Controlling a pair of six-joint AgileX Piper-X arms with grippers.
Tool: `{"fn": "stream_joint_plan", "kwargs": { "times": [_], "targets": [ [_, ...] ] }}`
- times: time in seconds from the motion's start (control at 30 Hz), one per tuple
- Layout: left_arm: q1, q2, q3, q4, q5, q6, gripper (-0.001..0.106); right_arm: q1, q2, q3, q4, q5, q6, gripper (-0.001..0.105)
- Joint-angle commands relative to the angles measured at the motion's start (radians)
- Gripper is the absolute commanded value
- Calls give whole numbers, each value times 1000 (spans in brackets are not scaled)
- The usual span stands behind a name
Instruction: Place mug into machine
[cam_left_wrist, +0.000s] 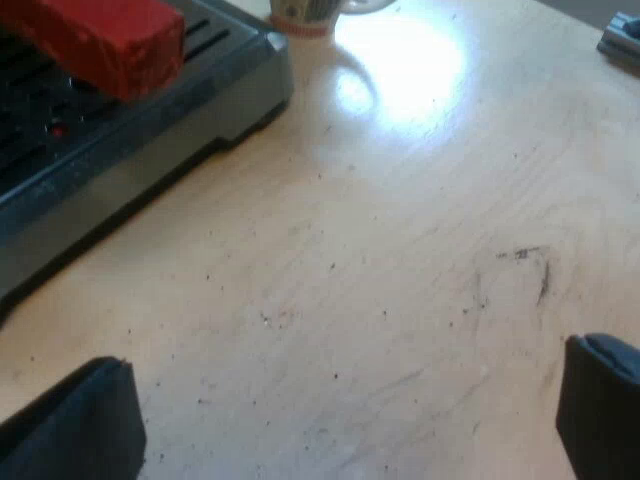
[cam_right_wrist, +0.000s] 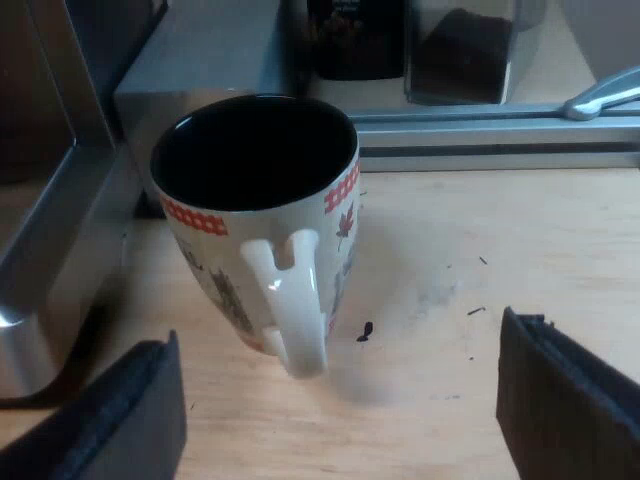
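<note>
A white mug (cam_right_wrist: 265, 215) with a black inside, a red checked band near the rim and leaf prints stands upright on the wooden table (cam_right_wrist: 520, 250), close beside the grey espresso machine (cam_right_wrist: 190, 60). Its handle (cam_right_wrist: 290, 300) points toward my right gripper (cam_right_wrist: 345, 385), which is open just short of the handle, touching nothing. My left gripper (cam_left_wrist: 345, 400) hangs open over bare table (cam_left_wrist: 400, 260) near the machine's drip tray (cam_left_wrist: 140, 130). The holder's red handle end (cam_left_wrist: 105, 40) sticks out above the tray. The mug's base (cam_left_wrist: 300, 15) stands past the tray's corner.
Behind the mug, dark containers (cam_right_wrist: 460, 50) stand beyond a metal rail (cam_right_wrist: 500, 130), and a metal lever (cam_right_wrist: 605, 95) lies on it. A grey object (cam_left_wrist: 622, 40) sits at the table's far edge.
</note>
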Motion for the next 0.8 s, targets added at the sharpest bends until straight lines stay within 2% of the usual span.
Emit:
{"fn": "stream_joint_plan", "kwargs": {
  "times": [0.03, 0.1, 0.13, 0.3, 0.4, 0.53, 0.8],
  "targets": [
    [-4, 25, -4, -18, 4, -4, 85, 0, 71, -1, -66, 4, -10, 67],
    [-4, 32, -4, -20, 4, -4, 85, 0, 94, -1, -83, -1, -10, 67],
    [-4, 46, -4, -25, 4, -4, 85, 0, 162, -1, -140, -5, -7, 67],
    [-4, 75, -4, -32, 4, -4, 85, 0, 225, -1, -212, -10, -7, 67],
    [-4, 78, -4, -32, 4, -4, 85, 0, 437, -1, -404, -33, -6, 66],
    [-4, 78, -4, -32, 4, -12, 85, 0, 569, -1, -558, -33, -6, 64],
    [-4, 78, -4, -32, 4, -17, 85, 0, 794, -6, -727, -45, -6, 64]
  ]
}}
